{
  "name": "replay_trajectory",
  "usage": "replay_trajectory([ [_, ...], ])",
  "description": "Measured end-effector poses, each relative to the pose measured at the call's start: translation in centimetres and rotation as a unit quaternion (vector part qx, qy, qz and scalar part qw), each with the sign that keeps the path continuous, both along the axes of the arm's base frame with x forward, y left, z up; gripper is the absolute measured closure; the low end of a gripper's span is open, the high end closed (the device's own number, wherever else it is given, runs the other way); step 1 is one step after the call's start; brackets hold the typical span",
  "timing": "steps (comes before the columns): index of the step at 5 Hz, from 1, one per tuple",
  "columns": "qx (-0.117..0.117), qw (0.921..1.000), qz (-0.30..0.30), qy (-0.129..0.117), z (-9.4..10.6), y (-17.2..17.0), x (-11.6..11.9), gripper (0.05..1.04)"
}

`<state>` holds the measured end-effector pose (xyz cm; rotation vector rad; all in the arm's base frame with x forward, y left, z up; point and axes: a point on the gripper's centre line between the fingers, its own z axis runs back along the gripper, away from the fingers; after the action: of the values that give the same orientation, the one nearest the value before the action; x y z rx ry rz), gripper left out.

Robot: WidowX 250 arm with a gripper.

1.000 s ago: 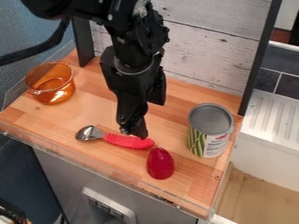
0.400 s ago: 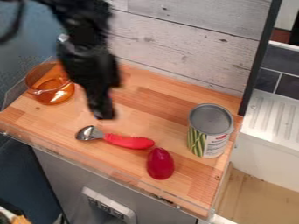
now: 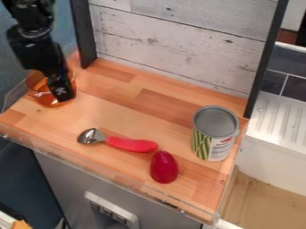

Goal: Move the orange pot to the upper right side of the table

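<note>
Pot (image 3: 39,89) partly hidden (by hand (image 3: 64,96)), arm (image 3: 31,15) cropped

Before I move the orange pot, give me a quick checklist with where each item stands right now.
1. Claw at the orange pot: ok, it overlaps the pot in view.
2. Secure hold on the pot: cannot tell.
3. Pot upright: ok.
4. Pot at the table's upper right: not ok, it's at the left.
5. Can upright: ok, but it's on the right side, so probably steer around it.
6. Spoon apart from the pot: ok.
</note>
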<state>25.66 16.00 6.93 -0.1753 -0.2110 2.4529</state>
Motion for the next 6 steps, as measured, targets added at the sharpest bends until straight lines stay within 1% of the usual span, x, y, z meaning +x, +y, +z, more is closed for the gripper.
replay_trajectory([
  [1, 0.010, 0.9990, 0.044, 0.005, -0.6, 2.8, 1.1, 0.084],
  [2, 0.016, 0.9972, 0.072, 0.013, -1.4, 4.3, 1.8, 0.084],
  [3, 0.022, 0.9951, 0.095, 0.016, -2.0, 5.0, 2.2, 0.084],
  [4, 0.022, 0.9931, 0.112, 0.027, -3.3, 4.8, 2.3, 0.084],
  [5, 0.026, 0.9930, 0.108, 0.039, -4.7, 4.5, 2.5, 0.084],
  [6, 0.022, 0.9918, 0.117, 0.046, -5.9, 4.5, 2.7, 0.141],
])
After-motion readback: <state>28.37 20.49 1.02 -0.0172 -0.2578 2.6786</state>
